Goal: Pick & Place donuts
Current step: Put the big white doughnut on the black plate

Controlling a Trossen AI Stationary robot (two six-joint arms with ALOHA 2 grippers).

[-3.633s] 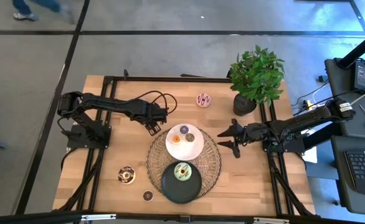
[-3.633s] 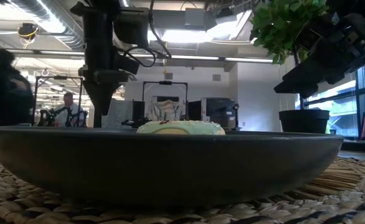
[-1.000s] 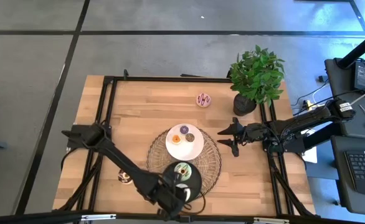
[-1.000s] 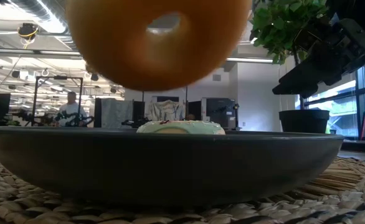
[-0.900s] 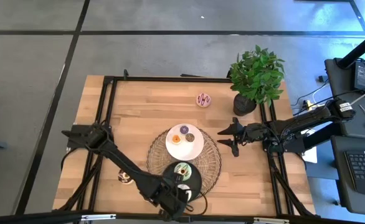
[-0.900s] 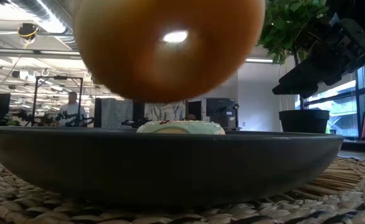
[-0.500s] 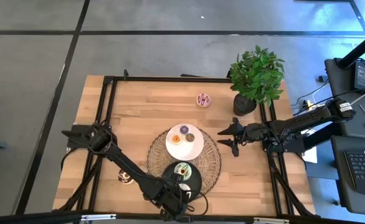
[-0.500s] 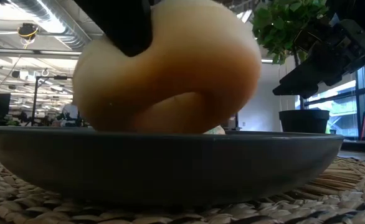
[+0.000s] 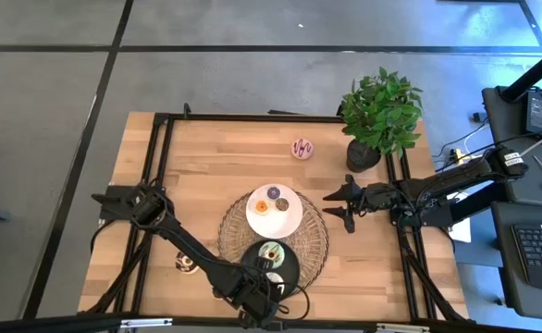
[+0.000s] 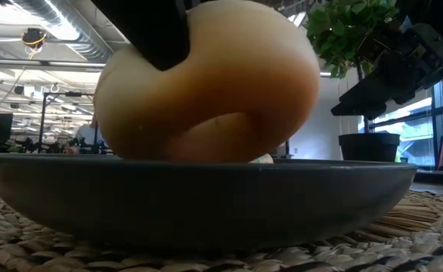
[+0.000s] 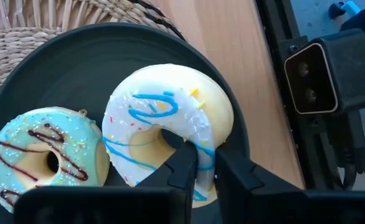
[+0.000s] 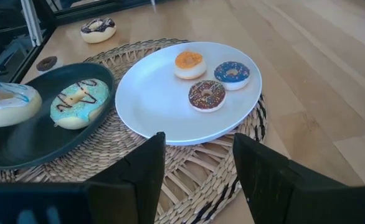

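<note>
A cream donut (image 11: 170, 112) with white icing and blue stripes lies in the black plate (image 11: 76, 81), next to a green-iced donut (image 11: 42, 155) with chocolate drizzle. My left gripper (image 11: 205, 152) is shut on the cream donut at the table's near edge (image 9: 266, 285). Three mini donuts sit on the white plate (image 12: 157, 106). A pink-striped donut (image 9: 302, 148) lies on the far part of the table. A chocolate donut (image 12: 97, 28) lies on the wood left of the mat. My right gripper (image 9: 338, 205) hangs open at the mat's right, touching nothing. My left gripper pinches the cream donut's ring wall (image 11: 202, 144), with one finger in the hole and the other outside the ring. The fingers (image 10: 157, 34) come down from above. The donut sits tilted, with its lower edge down inside the black plate (image 10: 206, 204).
Both plates stand on a round woven mat (image 9: 317, 240). A potted plant (image 9: 380, 116) stands at the far right corner. A small dark ring (image 12: 45, 63) lies on the wood near the black plate. Bare wood shows at the far left and near right.
My left gripper has gone down with the cream donut. The donut hung above the black plate, showing its hole in the low view. It now sits tilted in the plate beside the green donut, its lower edge behind the rim.
</note>
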